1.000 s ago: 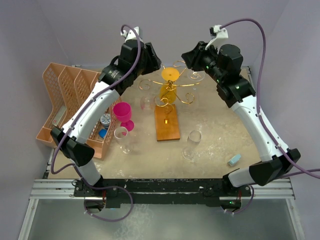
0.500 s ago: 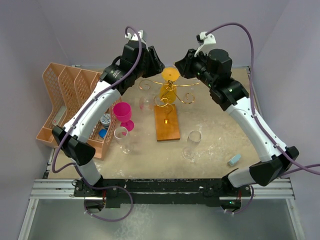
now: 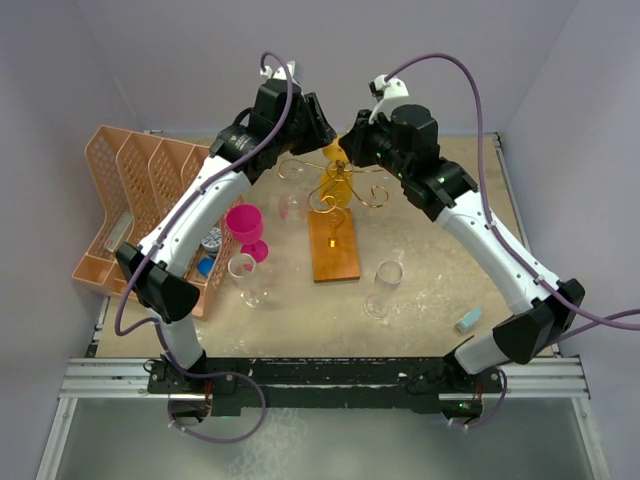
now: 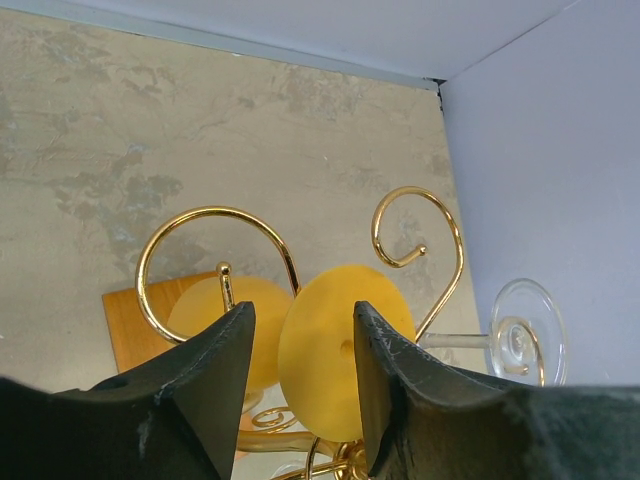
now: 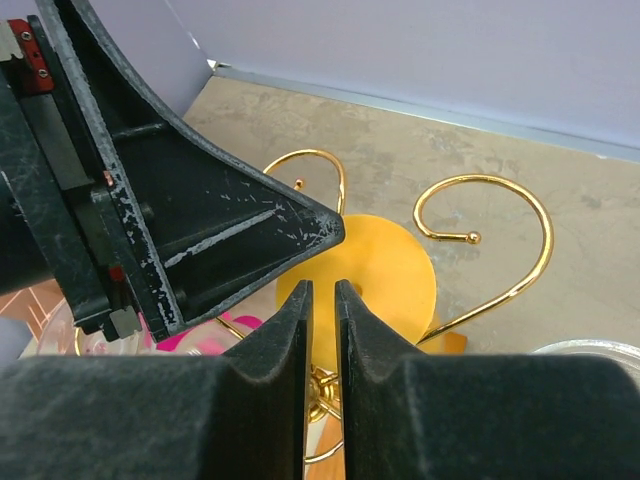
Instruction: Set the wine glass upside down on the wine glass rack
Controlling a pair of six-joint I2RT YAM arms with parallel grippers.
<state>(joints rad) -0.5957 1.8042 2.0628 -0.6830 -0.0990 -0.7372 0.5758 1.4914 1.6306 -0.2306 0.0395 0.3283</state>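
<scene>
Top external: peach organiser holds small blue and round items. Yellow wine glass hangs inverted on wine glass rack, just below left gripper, fingers spread, and right gripper, pinched nearly closed and empty. Left wrist shows clear glass foot seated in a spiral.

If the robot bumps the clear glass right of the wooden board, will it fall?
Probably: the clear glass stands tall on a small foot, so it looks tippy. Being round, it would likely roll, and it might break.
</scene>
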